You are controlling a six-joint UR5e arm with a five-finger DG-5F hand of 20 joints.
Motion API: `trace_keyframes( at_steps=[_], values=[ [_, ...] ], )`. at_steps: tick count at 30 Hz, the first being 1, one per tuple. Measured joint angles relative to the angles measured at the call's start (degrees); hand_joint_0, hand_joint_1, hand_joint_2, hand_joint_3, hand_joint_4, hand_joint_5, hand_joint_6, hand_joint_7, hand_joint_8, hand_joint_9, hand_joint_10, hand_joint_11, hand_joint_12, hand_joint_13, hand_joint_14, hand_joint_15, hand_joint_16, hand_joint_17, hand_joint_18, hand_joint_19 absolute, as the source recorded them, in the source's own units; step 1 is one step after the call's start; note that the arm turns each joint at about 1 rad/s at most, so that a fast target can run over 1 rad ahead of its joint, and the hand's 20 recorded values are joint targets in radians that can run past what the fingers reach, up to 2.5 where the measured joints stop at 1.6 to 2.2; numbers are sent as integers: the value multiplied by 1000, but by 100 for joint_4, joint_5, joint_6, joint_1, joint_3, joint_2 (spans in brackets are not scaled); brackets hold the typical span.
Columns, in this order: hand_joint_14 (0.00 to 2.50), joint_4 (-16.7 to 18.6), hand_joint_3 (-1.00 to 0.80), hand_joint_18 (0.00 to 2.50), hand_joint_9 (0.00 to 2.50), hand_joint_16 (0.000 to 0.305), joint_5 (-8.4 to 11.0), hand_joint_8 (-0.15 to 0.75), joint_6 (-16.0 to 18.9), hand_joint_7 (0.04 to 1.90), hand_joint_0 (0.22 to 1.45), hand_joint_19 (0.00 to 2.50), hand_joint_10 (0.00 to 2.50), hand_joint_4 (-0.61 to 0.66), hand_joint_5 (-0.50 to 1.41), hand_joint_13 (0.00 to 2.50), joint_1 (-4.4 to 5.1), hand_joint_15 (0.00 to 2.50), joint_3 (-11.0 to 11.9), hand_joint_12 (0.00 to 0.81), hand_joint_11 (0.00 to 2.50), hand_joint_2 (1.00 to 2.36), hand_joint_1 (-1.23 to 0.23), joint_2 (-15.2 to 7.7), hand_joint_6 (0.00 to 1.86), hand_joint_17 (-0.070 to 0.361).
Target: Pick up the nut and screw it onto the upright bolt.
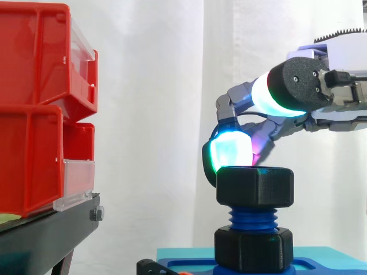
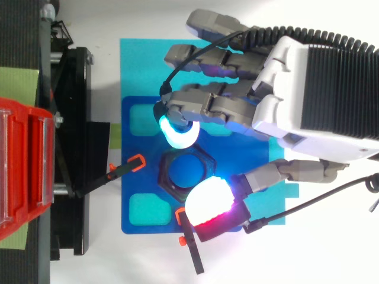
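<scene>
Fingers (image 2: 177,133) curled but not closed on the nut (image 1: 255,184): 1 cyan-white pad against 1 side, at the top rim only, thumb pad well above the nut, not touching it. Hand held high like that, probably to leave the lower flats free and to let the hand (image 2: 308,89) twist from above without fouling the thread. Other fingers bent but held clear, just beside the one at the rim, taking no part.

Nut seated on top of the upright bolt (image 1: 252,216), level, with several turns of blue thread bare beneath it. Judged as started on the thread but not run down far. Blue bolt end visible through the nut's bore from above, so well centred.

Below the bare thread, a second black hex piece (image 1: 253,247), tight against the blue base plate (image 2: 139,184), apparently there to lock the bolt upright. Plate pinned by black clamps (image 2: 127,167) with orange tips, presumably to stop it turning with the nut.

Counted: 1 hand, 1 bolt, 2 black hex pieces on it, 1 base plate, 2 clamps, 2 red bins (image 1: 34,57) stacked on the black stand (image 1: 51,229), well apart from the work.
</scene>
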Motion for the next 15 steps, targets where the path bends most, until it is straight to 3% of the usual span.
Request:
trace_keyframes(
  at_steps=[4, 10, 15],
  values=[
    [0, -2, -500, 456, 1300, 24, -34, 278, 0, 1267, 529, 0, 0, 31, 69, 730, -32, 0, 4, 244, 0, 1000, -332, 1, 571, 55],
    [0, 4, -500, 588, 1453, 21, -44, 173, 0, 1284, 532, 0, 0, 17, 84, 822, -51, 0, 8, 195, 0, 1000, -338, 2, 567, 47],
    [0, 5, -500, 699, 1563, 18, -44, 163, 0, 1287, 530, 29, 0, 22, 90, 906, -66, 0, 25, 172, 0, 1000, -340, 3, 568, 41]
  ],
)
